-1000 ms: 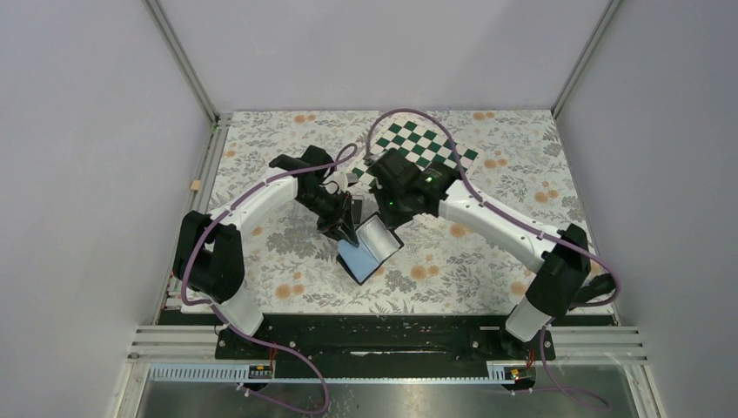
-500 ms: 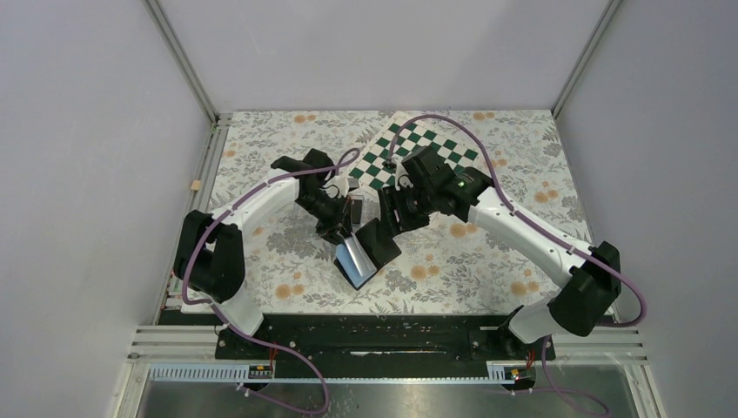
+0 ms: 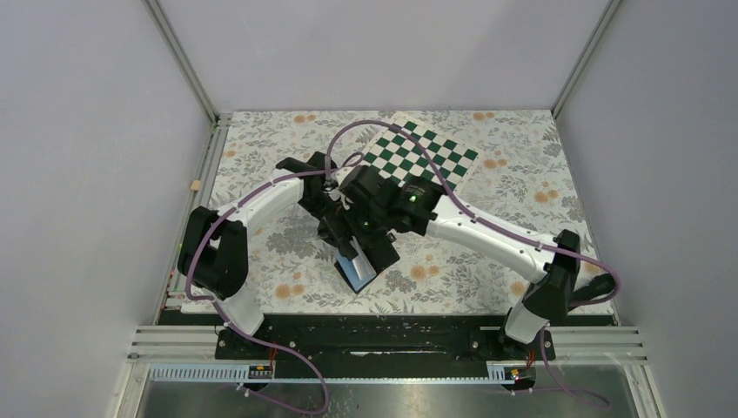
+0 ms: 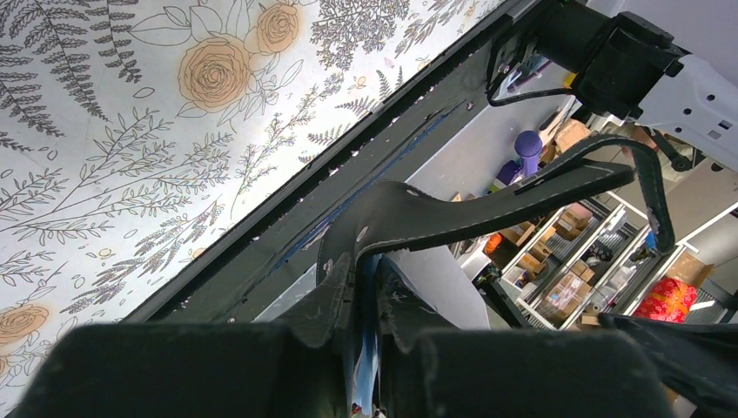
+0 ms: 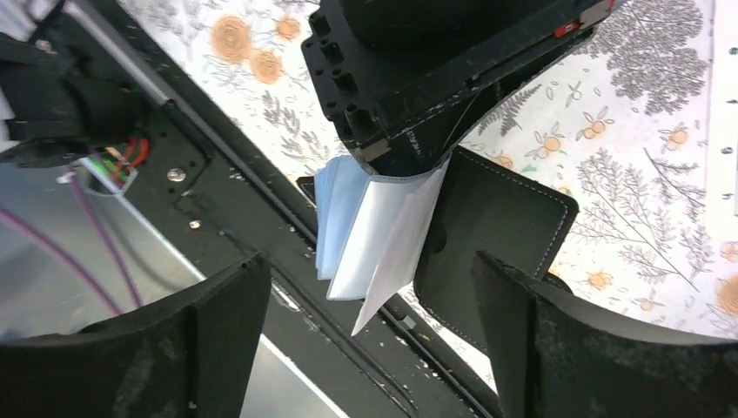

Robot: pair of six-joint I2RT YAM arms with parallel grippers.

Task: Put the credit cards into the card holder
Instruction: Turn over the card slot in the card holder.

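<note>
The card holder [image 3: 357,272], a black bifold, hangs open above the table's near middle. My left gripper [image 3: 345,233] is shut on one of its edges. In the left wrist view the jaws [image 4: 365,270] pinch pale blue leaves, and a black cover flap [image 4: 487,200] spreads beyond them. My right gripper [image 3: 372,248] hovers over the holder, open wide. In its wrist view, pale blue and white leaves [image 5: 365,226] and the black cover [image 5: 496,235] hang between its fingers [image 5: 200,348], untouched. I cannot tell whether those leaves are credit cards or sleeves. No loose credit cards show.
A green-and-white checkered board [image 3: 418,157] lies at the back of the floral table, right of centre. The black base rail [image 3: 374,335] runs along the near edge, just below the hanging holder. Cage posts stand at both back corners.
My right gripper went from shut to open wide. It drew back to the right, then swung left over the holder. The left gripper kept its grip and place.
</note>
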